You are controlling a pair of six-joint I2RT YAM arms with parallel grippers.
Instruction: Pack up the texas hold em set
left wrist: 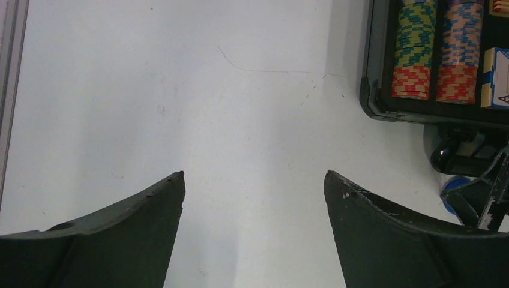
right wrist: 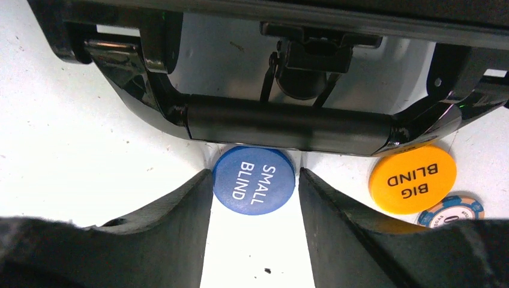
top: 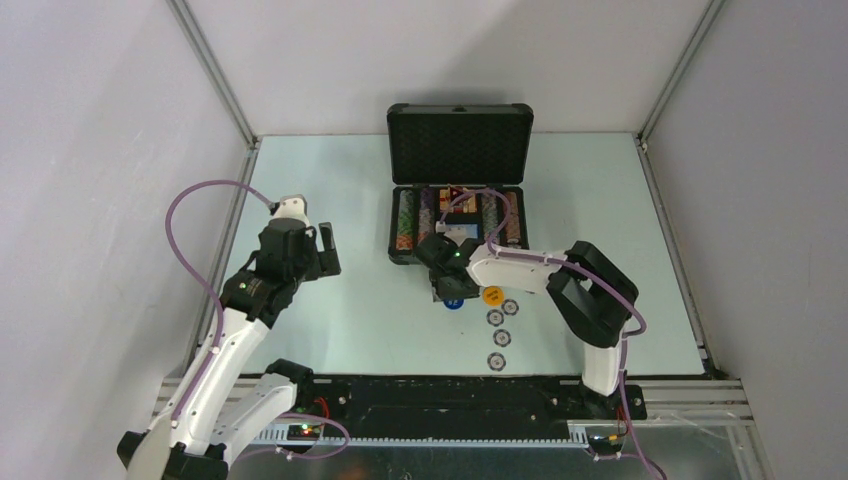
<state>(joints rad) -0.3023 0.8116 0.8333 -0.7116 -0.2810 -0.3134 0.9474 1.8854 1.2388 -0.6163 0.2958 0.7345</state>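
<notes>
Nearest the right wrist lens, the right gripper straddles the blue button, a finger at each edge (clamped or merely touching, I cannot tell), just before the briefcase handle. The orange button lies beside.

Left wrist: the left gripper gapes over the table, with chip rows already stowed.

From above, the briefcase stands open. Four loose chips and both buttons lie unpacked, so I judge the job mostly done.

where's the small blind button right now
In the right wrist view the blue small blind button sits on the table between the fingers of the right claw, just before the briefcase handle, with the orange big blind button on its right.
</notes>
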